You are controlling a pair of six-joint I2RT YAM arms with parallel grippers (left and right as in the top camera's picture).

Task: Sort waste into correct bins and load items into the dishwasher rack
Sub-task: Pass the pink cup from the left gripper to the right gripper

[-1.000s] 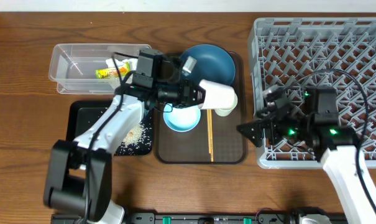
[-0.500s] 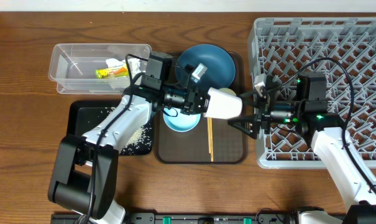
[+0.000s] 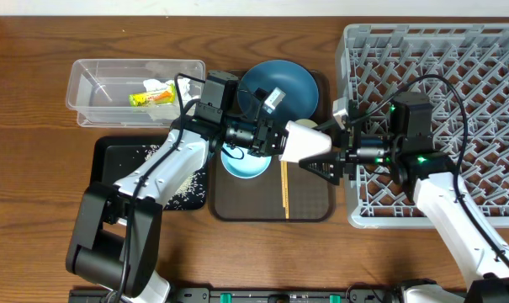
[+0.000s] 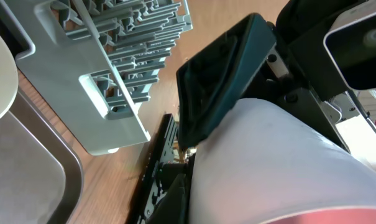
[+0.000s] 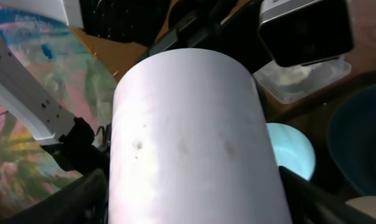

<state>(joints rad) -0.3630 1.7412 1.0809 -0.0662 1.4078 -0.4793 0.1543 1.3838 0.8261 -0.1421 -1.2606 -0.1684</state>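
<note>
Arms meet mid-air, left jaws clamping white cup [image 3: 303, 143], right jaws spread around it.

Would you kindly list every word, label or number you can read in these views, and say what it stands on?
No text here can be read.
Print on the yellow-green wrapper in the clear tub: too small to read.
On the pale cup: no marking visible.

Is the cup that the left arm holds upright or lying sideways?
Sideways: the cup is level over the brown tray, its length running from left gripper to right gripper.
</note>
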